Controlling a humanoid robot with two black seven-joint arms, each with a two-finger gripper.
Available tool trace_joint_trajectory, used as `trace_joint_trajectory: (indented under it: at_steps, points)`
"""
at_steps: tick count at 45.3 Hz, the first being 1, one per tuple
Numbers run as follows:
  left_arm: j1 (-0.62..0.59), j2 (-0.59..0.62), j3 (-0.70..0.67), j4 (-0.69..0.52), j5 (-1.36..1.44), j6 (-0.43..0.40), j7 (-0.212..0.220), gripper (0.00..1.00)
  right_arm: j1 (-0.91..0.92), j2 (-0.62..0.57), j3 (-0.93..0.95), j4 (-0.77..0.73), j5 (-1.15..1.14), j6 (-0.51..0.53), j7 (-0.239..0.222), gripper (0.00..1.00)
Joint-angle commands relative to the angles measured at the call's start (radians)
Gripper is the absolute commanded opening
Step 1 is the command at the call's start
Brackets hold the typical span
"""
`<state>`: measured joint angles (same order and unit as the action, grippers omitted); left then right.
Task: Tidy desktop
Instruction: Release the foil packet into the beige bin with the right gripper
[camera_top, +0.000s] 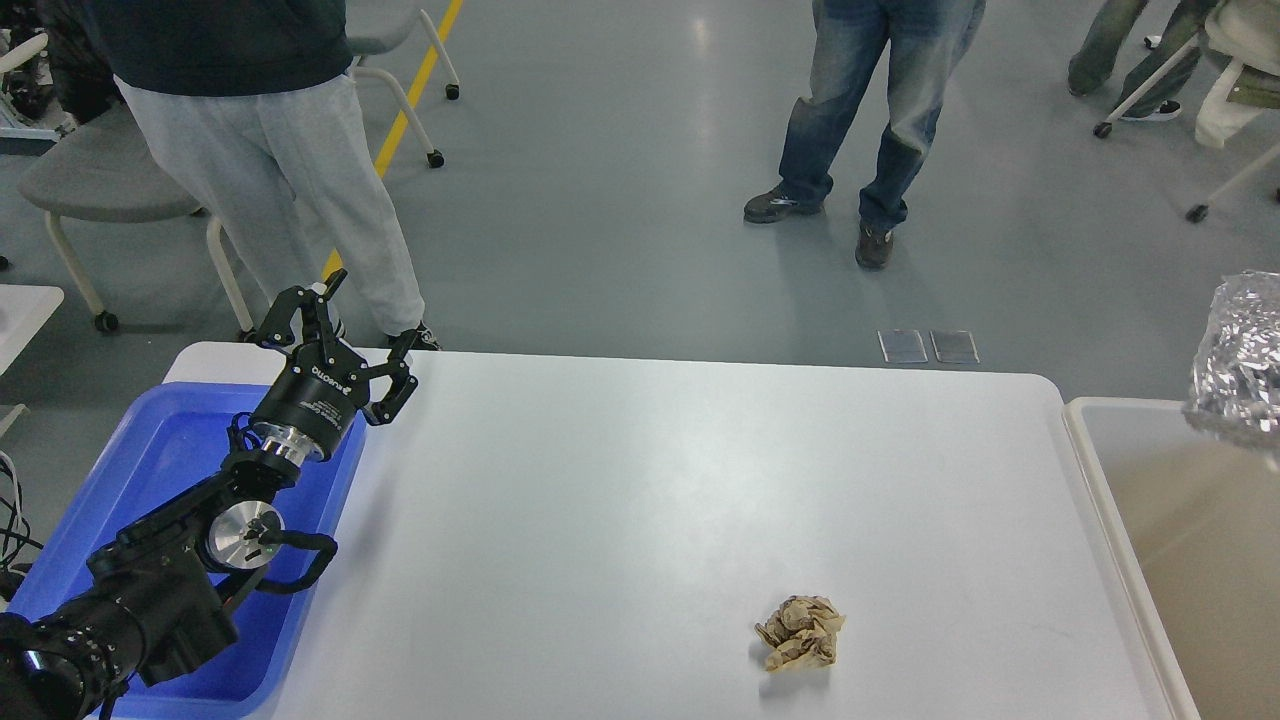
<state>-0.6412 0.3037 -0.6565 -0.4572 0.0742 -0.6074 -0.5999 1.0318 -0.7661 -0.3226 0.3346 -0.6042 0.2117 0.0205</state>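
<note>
The white desktop (620, 500) fills the middle of the head view. A crumpled brown paper ball (800, 632) lies on it near the front right. A crinkled silver foil bag (1240, 360) hangs in the air at the right edge, above the far end of the off-white bin (1100, 480). My right gripper is out of view, so what holds the bag is hidden. My left gripper (345, 325) is open and empty, held above the far left corner of the desktop, next to the blue tray (150, 460).
Three people are beyond the desktop's far edge, one at the left (270, 170) close to the corner, one at the centre (870, 110), one partly seen at the far right. Wheeled chairs (90, 190) stand on the grey floor at the left and far right.
</note>
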Motion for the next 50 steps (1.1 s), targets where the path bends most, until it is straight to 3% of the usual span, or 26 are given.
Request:
trace_joint_trajectory:
  at_steps: [1,17,42,44,46,50]
  points:
    - [0.000,0.000,0.000,0.000,-0.001,0.001,-0.001,1.00,-0.151,0.062,0.022,-0.120,0.040,-0.043,0.024,0.00]
    - [0.000,0.000,0.000,0.000,-0.001,0.005,-0.001,1.00,-0.283,0.120,0.036,-0.181,0.124,-0.043,0.026,0.00]
    - [0.000,0.000,0.000,0.000,-0.001,0.005,-0.001,1.00,-0.317,0.137,0.036,-0.203,0.138,-0.044,0.026,0.00]
    - [0.000,0.000,0.000,0.000,-0.001,0.005,-0.001,1.00,-0.317,0.136,0.036,-0.204,0.152,-0.044,0.026,0.18]
    - [0.000,0.000,0.000,0.000,-0.001,0.005,-0.001,1.00,-0.317,0.136,0.036,-0.212,0.165,-0.044,0.026,0.57]
    - [0.000,0.000,0.000,0.000,-0.001,0.005,-0.001,1.00,-0.318,0.136,0.036,-0.216,0.192,-0.043,0.026,0.66]
